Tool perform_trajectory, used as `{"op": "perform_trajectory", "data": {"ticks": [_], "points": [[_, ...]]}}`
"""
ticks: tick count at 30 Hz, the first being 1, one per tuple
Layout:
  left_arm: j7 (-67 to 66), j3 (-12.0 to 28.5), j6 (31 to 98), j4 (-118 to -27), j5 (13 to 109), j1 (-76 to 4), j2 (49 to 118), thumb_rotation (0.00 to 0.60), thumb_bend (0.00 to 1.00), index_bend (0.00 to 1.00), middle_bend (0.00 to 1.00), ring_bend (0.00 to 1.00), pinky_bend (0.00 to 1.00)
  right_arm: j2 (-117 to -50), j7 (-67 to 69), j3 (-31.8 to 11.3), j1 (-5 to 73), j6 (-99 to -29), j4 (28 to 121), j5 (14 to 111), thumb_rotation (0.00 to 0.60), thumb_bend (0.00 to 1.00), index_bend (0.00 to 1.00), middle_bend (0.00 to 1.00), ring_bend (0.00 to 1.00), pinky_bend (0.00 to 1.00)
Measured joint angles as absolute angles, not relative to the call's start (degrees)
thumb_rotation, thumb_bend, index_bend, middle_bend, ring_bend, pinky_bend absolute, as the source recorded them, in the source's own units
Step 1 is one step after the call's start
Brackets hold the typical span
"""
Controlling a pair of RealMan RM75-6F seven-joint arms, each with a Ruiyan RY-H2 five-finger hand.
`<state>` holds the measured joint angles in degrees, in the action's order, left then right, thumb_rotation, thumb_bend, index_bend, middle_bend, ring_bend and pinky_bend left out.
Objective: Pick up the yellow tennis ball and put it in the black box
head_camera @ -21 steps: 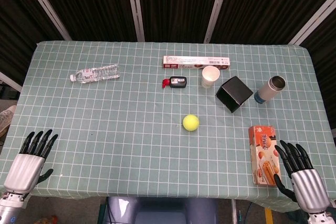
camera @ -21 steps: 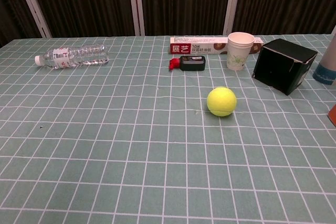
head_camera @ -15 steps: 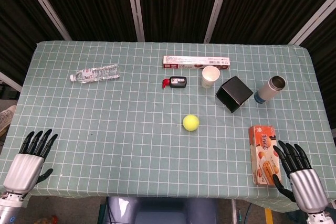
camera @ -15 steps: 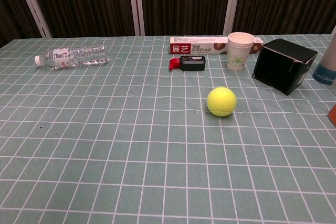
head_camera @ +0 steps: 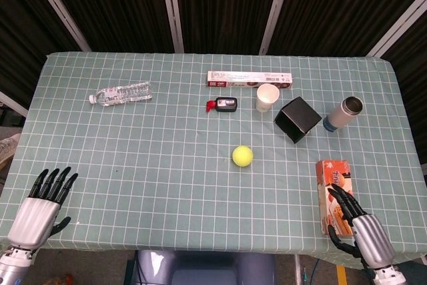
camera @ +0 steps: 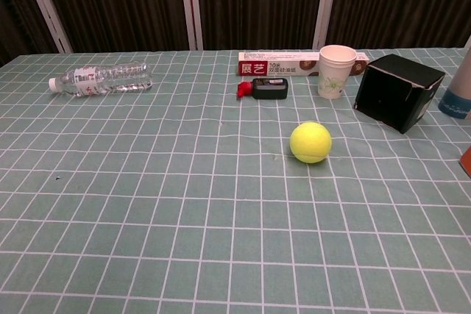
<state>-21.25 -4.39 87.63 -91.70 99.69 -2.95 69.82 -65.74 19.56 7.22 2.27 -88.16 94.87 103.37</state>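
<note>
The yellow tennis ball [head_camera: 242, 156] [camera: 310, 142] lies on the checked tablecloth near the table's middle. Behind it and to the right stands the black box [head_camera: 298, 119] [camera: 398, 92], tipped so that its opening faces the front left. My left hand [head_camera: 41, 203] hangs open at the front left corner, far from the ball. At the front right edge my right hand [head_camera: 357, 225] is open, its fingers over the near end of an orange snack box [head_camera: 333, 185]. Neither hand shows in the chest view.
A water bottle [head_camera: 121, 93] lies at the back left. A long red-and-white carton [head_camera: 249, 79], a small black and red object [head_camera: 223, 104] and a paper cup [head_camera: 267, 97] stand behind the ball. A steel flask [head_camera: 343, 114] is right of the black box.
My right hand has moved left and toward the front edge, now overlapping the snack box's near end. The left hand has barely moved. The ball and box have not moved.
</note>
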Motion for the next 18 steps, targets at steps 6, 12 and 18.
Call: {"op": "perform_trajectory", "data": {"ticks": [6,12,18], "points": [[-21.54,-3.85,86.06,-92.27,98.3,-3.62,69.8,0.6,0.12,0.0,0.0,0.0,0.0,-63.45,30.76,7.82,7.5,-78.57,106.6,100.16,0.6,0.77,0.12,0.16,0.21,0.57],[-20.84,-3.16,85.07,-92.76,96.9,-4.18,69.29,0.6,0.13,0.0,0.0,0.0,0.0,-62.14,36.63,6.54,13.9,-66.8,116.73,92.23,0.6,0.78,0.12,0.16,0.21,0.57],[-20.26,-2.87,84.95,-93.22,96.16,-4.28,68.81,0.6,0.13,0.0,0.0,0.0,0.0,-64.37,41.04,2.53,18.92,-58.79,120.67,79.91,0.6,0.78,0.12,0.16,0.21,0.57]]}}
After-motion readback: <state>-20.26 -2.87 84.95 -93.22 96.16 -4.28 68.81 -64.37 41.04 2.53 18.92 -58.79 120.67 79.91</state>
